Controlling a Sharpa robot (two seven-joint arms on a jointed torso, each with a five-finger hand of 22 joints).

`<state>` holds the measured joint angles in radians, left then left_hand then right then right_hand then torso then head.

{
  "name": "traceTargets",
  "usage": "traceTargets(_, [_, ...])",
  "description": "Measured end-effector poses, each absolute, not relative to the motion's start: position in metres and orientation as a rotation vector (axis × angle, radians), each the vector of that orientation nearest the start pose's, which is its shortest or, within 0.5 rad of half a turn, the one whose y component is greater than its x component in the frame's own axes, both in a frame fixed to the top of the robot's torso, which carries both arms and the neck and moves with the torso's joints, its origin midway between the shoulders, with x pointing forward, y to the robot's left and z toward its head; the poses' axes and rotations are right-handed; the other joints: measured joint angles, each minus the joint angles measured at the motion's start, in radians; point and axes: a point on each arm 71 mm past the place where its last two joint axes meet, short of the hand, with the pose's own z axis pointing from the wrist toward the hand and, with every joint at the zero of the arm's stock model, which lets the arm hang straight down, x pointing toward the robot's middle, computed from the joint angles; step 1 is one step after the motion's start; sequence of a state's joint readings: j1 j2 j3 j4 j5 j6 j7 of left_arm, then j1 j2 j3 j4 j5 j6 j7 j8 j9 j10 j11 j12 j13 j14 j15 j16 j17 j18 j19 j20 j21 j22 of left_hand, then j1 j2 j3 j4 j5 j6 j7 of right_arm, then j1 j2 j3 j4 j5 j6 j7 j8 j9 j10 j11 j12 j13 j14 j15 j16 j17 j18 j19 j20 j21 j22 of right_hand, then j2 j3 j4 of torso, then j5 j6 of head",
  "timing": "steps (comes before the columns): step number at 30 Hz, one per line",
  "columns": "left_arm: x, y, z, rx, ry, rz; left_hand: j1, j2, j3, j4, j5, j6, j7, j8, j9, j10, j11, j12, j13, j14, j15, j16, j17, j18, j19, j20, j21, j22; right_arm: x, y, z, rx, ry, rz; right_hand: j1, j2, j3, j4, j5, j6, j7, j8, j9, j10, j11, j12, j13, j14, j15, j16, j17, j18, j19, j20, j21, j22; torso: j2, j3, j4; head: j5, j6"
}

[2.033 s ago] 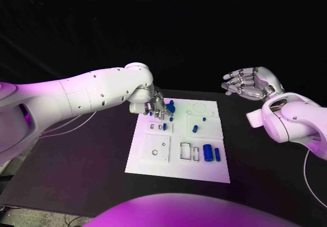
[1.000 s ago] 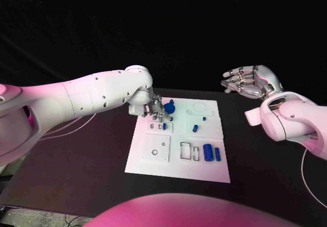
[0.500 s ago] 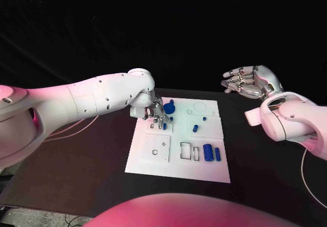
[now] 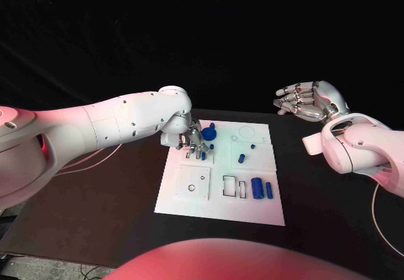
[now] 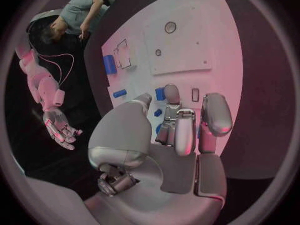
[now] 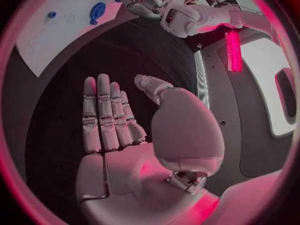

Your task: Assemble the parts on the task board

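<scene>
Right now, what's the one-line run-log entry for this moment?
left hand: fingers down over far-left of task board, hold unclear | right hand: raised off board, open, empty | two blue parts: lying near edge

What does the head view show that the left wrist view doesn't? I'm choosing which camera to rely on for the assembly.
Head view alone: the whole task board on the black table, with both arms around it. Left wrist view alone: the underside of the left hand, fingers curled above a small blue part. Shared: the board, blue parts, and the raised, spread right hand, away from the board.
</scene>
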<state>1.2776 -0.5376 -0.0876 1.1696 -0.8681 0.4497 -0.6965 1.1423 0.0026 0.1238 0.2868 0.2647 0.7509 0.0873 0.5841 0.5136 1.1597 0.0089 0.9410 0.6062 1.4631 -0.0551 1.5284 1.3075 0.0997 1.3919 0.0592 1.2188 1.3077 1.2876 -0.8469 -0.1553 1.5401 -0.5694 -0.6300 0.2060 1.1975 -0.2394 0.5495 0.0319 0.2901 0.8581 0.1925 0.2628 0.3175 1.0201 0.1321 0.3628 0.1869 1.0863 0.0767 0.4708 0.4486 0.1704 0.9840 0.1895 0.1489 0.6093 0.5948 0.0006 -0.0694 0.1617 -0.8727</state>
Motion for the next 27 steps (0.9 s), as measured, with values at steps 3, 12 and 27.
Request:
traceTargets(3, [0.5214,0.1666,-0.2384,-0.175,2.666,-0.233,0.015,0.001,0.014,0.0,-0.006,0.002,0.002,0.0,0.002,0.0,0.0,0.0,0.0,0.0,0.0,0.0,0.0,0.0,0.0,0.0,0.0,0.0,0.4896,-0.2155,-0.1696,0.605,1.453,1.053,0.0,0.0,-0.002,-0.002,0.0,0.0,0.0,0.0,0.0,0.0,0.0,0.0,0.0,0.0,0.0,-0.004,0.0,0.0,0.0,0.0,0.0,0.0,0.0,0.0,-0.0002,0.0,0.0])
traceTargets(12, [0.5213,0.1661,-0.2398,-0.177,2.667,-0.232,0.026,0.0,0.037,-0.001,-0.023,0.004,0.004,0.0,0.004,-0.005,0.002,0.0,0.0,0.0,0.0,0.0,0.0,0.0,0.0,0.0,0.0,0.0,0.4898,-0.2152,-0.1701,0.608,1.458,1.051,0.0,0.0,-0.003,-0.003,0.0,0.0,0.0,0.0,0.0,0.0,0.0,0.0,-0.001,0.0,0.0,-0.004,0.0,0.0,0.0,0.0,0.0,-0.001,0.0,0.0,-0.0004,0.001,0.0])
traceTargets(27, [0.5214,0.1652,-0.2405,-0.181,2.669,-0.235,0.058,-0.008,0.093,-0.003,-0.036,0.011,-0.004,0.0,0.012,-0.007,0.0,0.0,0.002,0.0,0.0,0.0,0.0,0.0,0.0,0.0,0.0,0.0,0.4902,-0.2143,-0.1715,0.611,1.466,1.049,0.0,0.0,-0.003,-0.003,0.0,0.0,0.0,0.0,0.0,0.0,0.0,0.0,-0.002,0.0,0.0,-0.004,0.0,0.0,0.0,0.0,0.0,-0.003,0.001,-0.0003,-0.0003,0.001,0.0])
